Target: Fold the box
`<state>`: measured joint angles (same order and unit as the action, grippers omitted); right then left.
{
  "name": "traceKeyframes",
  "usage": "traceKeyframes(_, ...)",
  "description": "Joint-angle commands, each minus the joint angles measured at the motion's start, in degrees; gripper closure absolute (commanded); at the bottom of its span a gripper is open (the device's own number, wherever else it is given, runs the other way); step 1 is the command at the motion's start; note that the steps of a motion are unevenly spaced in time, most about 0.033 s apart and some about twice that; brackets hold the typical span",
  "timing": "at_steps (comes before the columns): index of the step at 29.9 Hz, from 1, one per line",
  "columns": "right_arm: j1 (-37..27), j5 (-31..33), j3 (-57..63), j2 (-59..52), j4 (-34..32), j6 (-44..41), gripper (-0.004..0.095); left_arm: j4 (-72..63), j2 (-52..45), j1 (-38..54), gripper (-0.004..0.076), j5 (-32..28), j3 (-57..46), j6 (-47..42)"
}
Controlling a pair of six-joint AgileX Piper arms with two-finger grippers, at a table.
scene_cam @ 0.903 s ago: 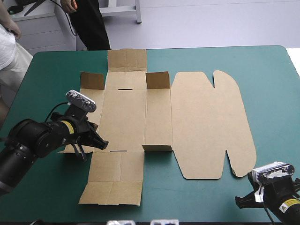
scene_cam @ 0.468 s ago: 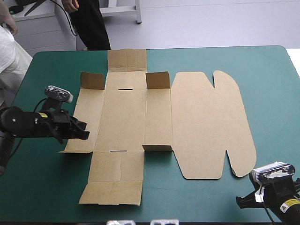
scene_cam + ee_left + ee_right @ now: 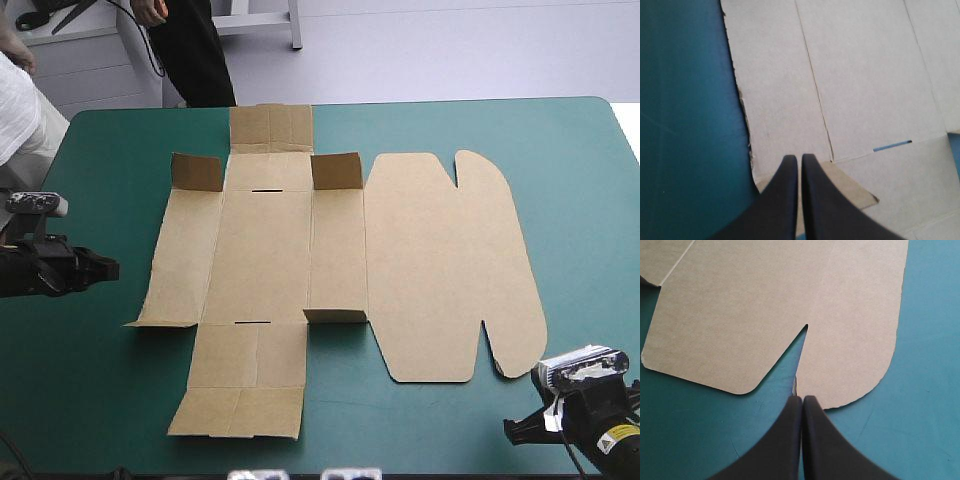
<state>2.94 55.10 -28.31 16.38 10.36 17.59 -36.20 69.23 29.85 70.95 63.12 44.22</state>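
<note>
The brown box (image 3: 340, 250) lies as a flat cut sheet in the middle of the table, its rounded lid (image 3: 450, 260) toward the right. Two small flaps (image 3: 196, 172) stand up at its far side, and one (image 3: 335, 316) is slightly raised at the near side. My left gripper (image 3: 110, 267) is shut and holds nothing, hanging left of the sheet's left panel (image 3: 780, 90); its own view has its tips (image 3: 796, 158) over the panel's near corner. My right gripper (image 3: 512, 431) is shut and empty near the table's front right corner, its tips (image 3: 802, 399) just short of the lid's notched edge (image 3: 850, 365).
Bare teal-green cover (image 3: 590, 200) stretches from the lid to the table's right edge. A strip of cover (image 3: 90, 180) also shows between the sheet and the left edge. The sheet's far tab (image 3: 270, 127) reaches close to the table's far edge.
My left arm has drawn back leftward, from over the box's left panel to near the table's left edge. The box and my right arm have stayed still.
</note>
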Motion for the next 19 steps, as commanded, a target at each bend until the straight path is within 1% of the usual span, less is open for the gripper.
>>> traceKeyframes(1, 0.0, -3.1, -1.8, 0.5, 0.7, 0.4, 0.0922, -8.3, 4.8, 3.4, 0.0706, 2.9, 1.8, 2.9)
traceKeyframes(8, 0.0, -3.3, -1.8, 0.5, 0.8, 0.4, 0.0922, -7.7, 15.2, 3.4, 0.0706, 1.3, 2.4, 2.8)
traceKeyframes(11, 0.0, -3.3, -1.8, 0.5, 0.8, 0.4, 0.0922, -7.4, 19.0, 3.4, 0.0689, 2.2, 3.2, 2.8)
traceKeyframes(13, 0.0, -3.3, -1.8, 0.5, 0.9, 0.4, 0.0922, -7.1, 21.4, 3.4, 0.0636, 3.2, 3.5, 2.8)
traceKeyframes(19, 0.0, -3.2, -1.8, 0.5, 0.9, 0.4, 0.0922, -8.7, 26.5, 3.4, 0.0381, 3.0, 3.6, 2.8)
